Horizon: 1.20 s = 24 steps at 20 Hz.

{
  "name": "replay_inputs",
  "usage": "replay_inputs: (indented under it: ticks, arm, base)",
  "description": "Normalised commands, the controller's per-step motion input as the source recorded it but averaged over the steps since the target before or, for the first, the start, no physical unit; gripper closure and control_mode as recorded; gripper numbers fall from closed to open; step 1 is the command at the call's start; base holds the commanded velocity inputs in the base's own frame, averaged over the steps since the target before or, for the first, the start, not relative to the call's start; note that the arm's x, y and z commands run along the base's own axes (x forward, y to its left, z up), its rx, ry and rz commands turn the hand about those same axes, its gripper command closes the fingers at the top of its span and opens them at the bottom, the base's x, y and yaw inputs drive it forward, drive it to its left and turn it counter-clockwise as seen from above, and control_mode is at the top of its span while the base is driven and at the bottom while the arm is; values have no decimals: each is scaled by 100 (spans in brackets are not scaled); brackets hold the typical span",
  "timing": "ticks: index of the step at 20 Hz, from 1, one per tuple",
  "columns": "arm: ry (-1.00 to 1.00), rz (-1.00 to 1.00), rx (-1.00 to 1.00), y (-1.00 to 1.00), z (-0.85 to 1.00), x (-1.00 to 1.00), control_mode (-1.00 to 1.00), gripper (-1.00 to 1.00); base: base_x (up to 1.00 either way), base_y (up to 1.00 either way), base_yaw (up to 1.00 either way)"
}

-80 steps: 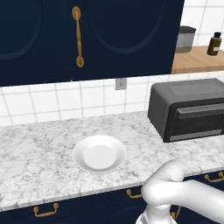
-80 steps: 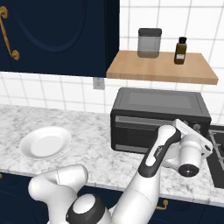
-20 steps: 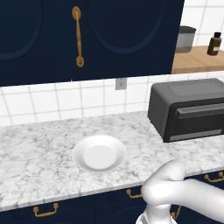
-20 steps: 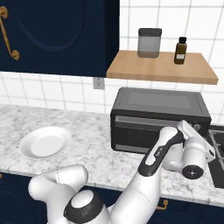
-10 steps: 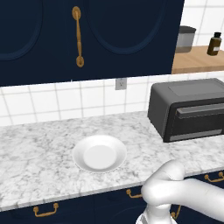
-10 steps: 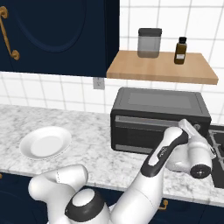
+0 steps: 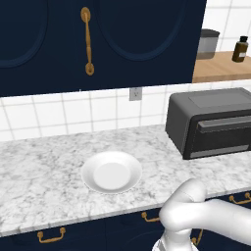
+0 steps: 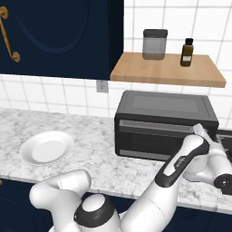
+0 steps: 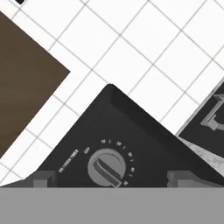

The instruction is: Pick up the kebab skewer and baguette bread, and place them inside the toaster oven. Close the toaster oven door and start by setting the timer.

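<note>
I see the toaster oven [image 8: 164, 124] as a dark grey, matte box with a flat top, sitting right of centre in the right base view on a speckled grey-white marble counter [image 8: 104, 158]. Its door [image 8: 156, 138] is a wide panel with a dark glass window, standing shut against the front.

In the hand view the oven's front corner fills the lower middle: a round grey timer knob [image 9: 106, 167] with a raised bar across it and small white numerals around its rim. My gripper [image 9: 107, 178] has its two dark fingertips [image 9: 42, 179] at the bottom edge, spread wide and holding nothing, one on each side of the knob and clear of it.

A smooth, round white plate [image 7: 112, 171] lies at centre left of the left base view, well apart from the oven. Above the oven a light wooden shelf [image 8: 167, 70] carries a grey canister [image 8: 155, 44] and a small brown bottle [image 8: 187, 52]. Glossy white square tiles [image 7: 63, 110] back the counter, under navy cabinets [image 7: 98, 41] with a brass handle [image 7: 87, 41]. My white arm [image 8: 181, 165] crosses the oven's lower right corner.
</note>
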Motion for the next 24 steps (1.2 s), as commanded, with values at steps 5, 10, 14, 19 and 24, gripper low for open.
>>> replay_inputs:
  ticks: [5, 10, 14, 19, 24]
  arm:
    - [0, 0, 3, 0, 0, 3, -100, -100]
    - [0, 0, 0, 2, -2, 12, -100, -100]
    - [0, 0, 0, 4, -13, 0, -100, -100]
    - [0, 0, 0, 19, -6, 0, -100, -100]
    - [0, 0, 0, 19, 0, 4, -100, -100]
  base:
    - [0, 0, 0]
    - [0, 0, 0]
    - [0, 0, 0]
    - [0, 0, 0]
    - [0, 0, 0]
